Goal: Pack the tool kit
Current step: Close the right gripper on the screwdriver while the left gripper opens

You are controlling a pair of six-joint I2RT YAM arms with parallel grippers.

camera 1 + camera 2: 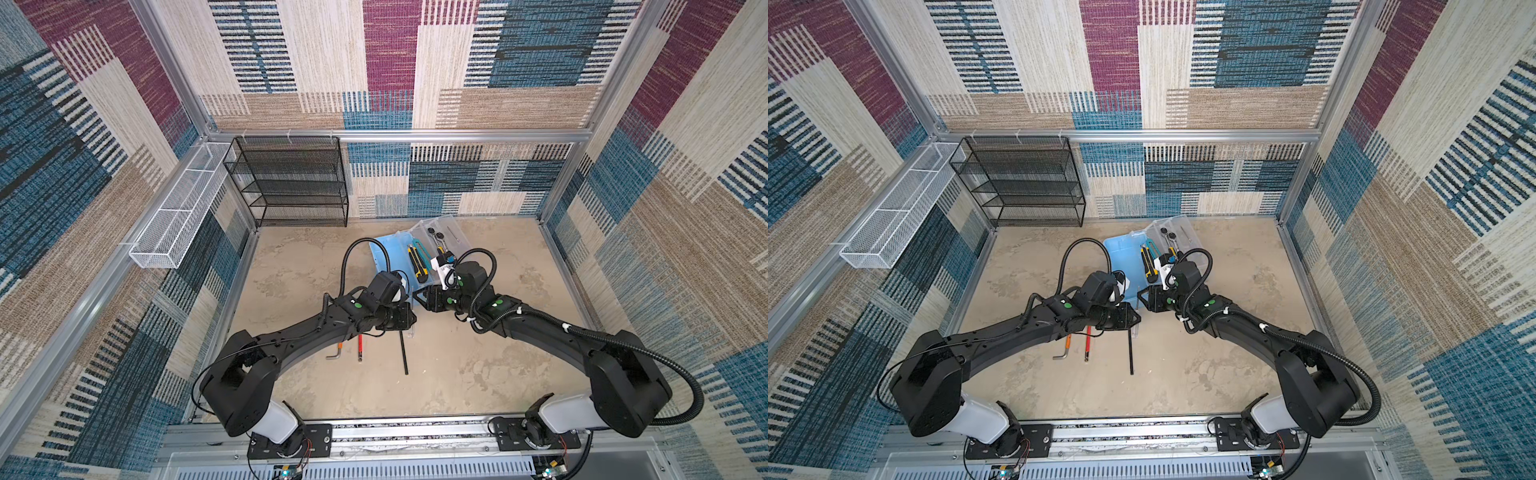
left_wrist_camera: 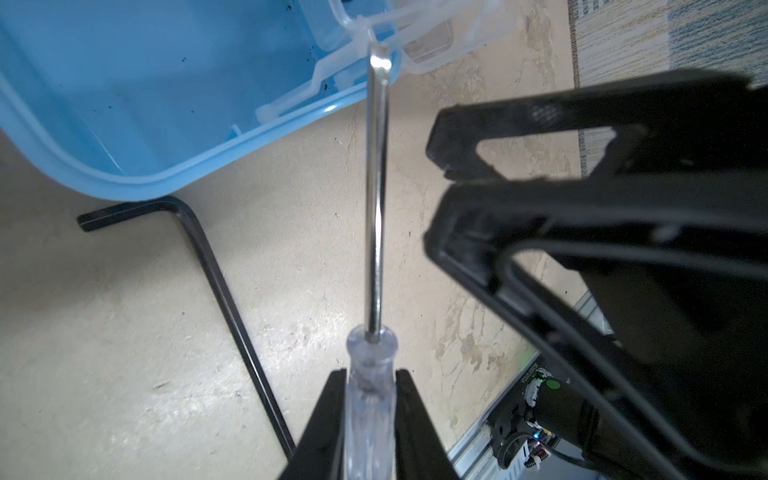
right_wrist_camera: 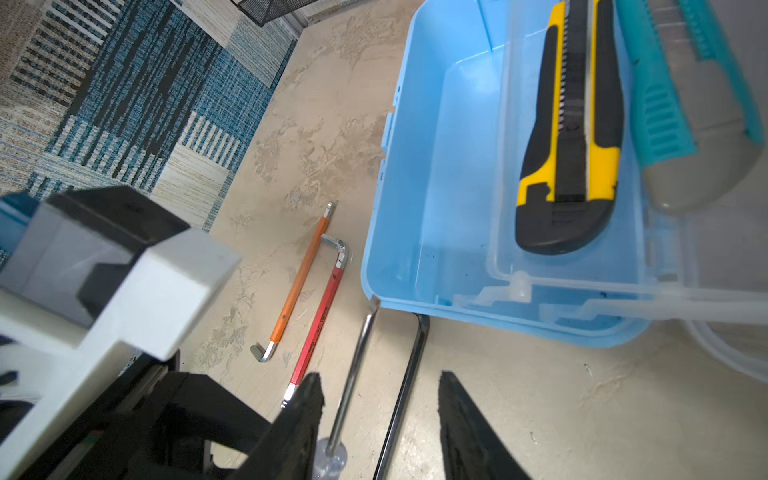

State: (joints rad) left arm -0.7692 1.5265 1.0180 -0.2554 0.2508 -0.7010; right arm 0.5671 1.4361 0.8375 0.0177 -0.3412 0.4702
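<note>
The tool kit (image 1: 386, 253) (image 1: 1119, 257), a light-blue case, lies open at mid-table, its lid folded back. A yellow-black utility knife (image 3: 569, 124) and a teal-grey one (image 3: 685, 124) lie in its clear tray. My left gripper (image 2: 370, 374) (image 1: 409, 318) is shut on the clear handle of a screwdriver (image 2: 376, 208). The steel shaft reaches to the case's near rim (image 2: 232, 145). My right gripper (image 3: 380, 376) (image 1: 419, 297) stands open just in front of the case. Its jaws point at the screwdriver shaft (image 3: 353, 374) without touching it, and a black hex key (image 3: 409, 374) lies on the table below.
An orange hex key (image 3: 295, 282) and a red one (image 3: 320, 316) lie on the table left of the case. Two ratchets (image 1: 436, 235) rest in the clear lid. A black mesh rack (image 1: 291, 183) stands at the back left. A white wire basket (image 1: 178, 208) hangs on the left wall.
</note>
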